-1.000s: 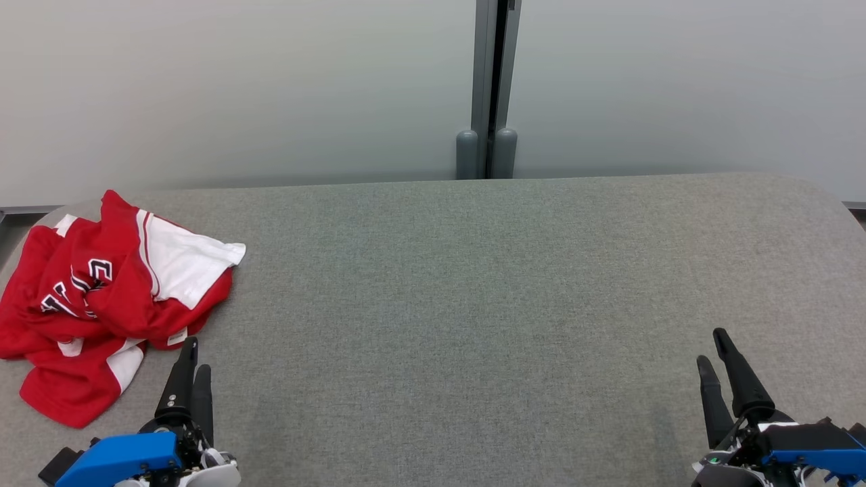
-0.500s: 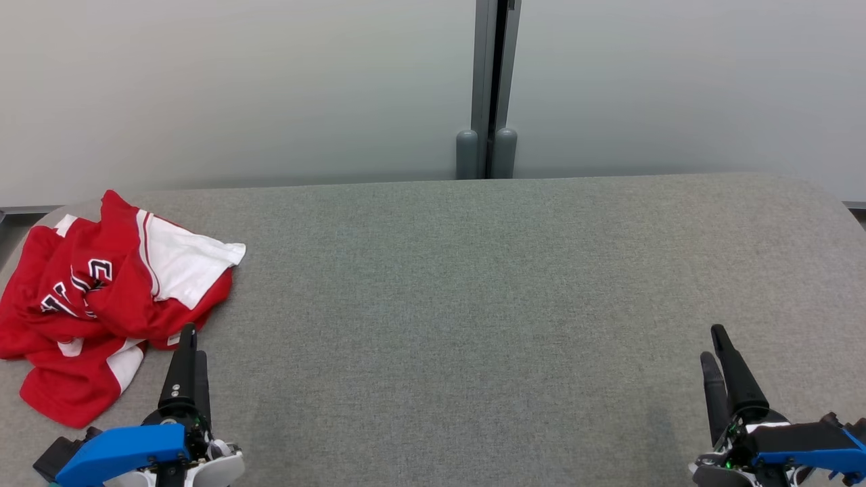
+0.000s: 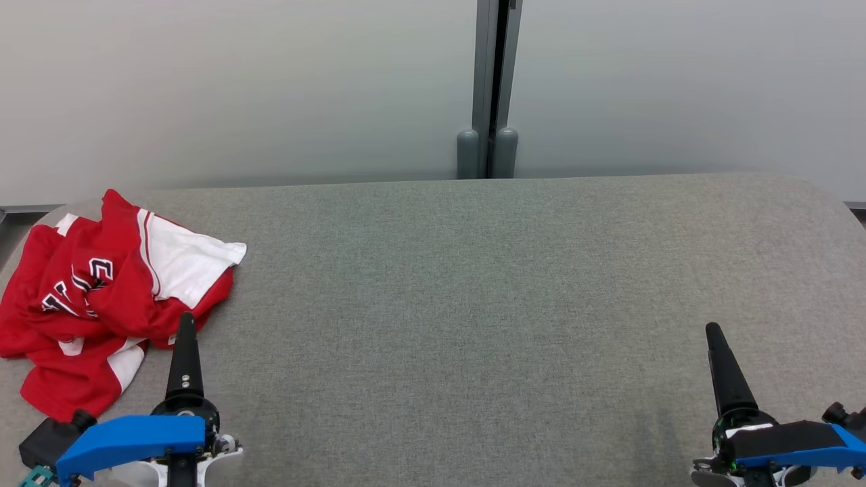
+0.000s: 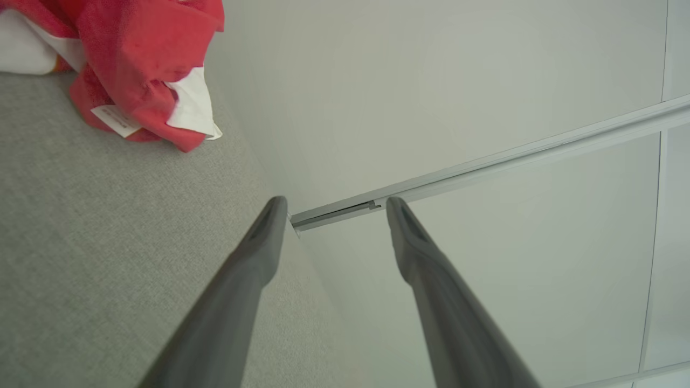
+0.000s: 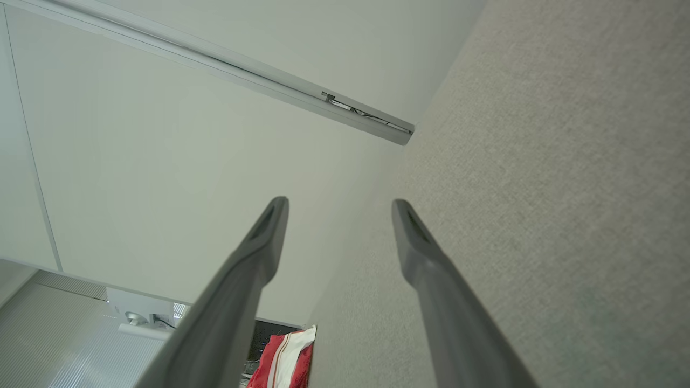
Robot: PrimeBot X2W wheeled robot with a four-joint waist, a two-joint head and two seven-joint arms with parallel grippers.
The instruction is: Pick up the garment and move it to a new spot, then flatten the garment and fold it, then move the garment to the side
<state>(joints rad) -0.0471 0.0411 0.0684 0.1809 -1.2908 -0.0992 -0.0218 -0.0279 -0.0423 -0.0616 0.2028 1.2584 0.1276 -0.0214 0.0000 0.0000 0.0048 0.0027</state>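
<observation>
Nearest, at the bottom of the head view, the left end effector (image 3: 185, 325) and the right end effector (image 3: 714, 335) sat low over the near edge of the grey surface (image 3: 473, 304), well apart, each with its fingers pointing away from the robot toward the wall (image 3: 270, 88); each was rolled onto its side, so the two fingers stacked into one dark spike from above; the wrist views settled the rest, the left end effector (image 4: 335, 205) spread wide and empty, the right end effector (image 5: 339, 202) likewise wide with nothing between its fingers.

Just past the left fingertip lay the garment (image 3: 101, 291), a crumpled red and white jersey at the surface's left end; it lay ahead and to the left of that end effector, its nearest red fold just beside the tip, though the left wrist view showed the garment (image 4: 145, 64) apart from both fingers; the heap had no clean long axis, running loosely from near-left to far-right; the left arm was plainly the nearer, the right seeing the garment (image 5: 283, 361) only far across the surface; probably the pick-up would need a short reach forward and leftward.

Farther off, bare surface met the pale wall.
</observation>
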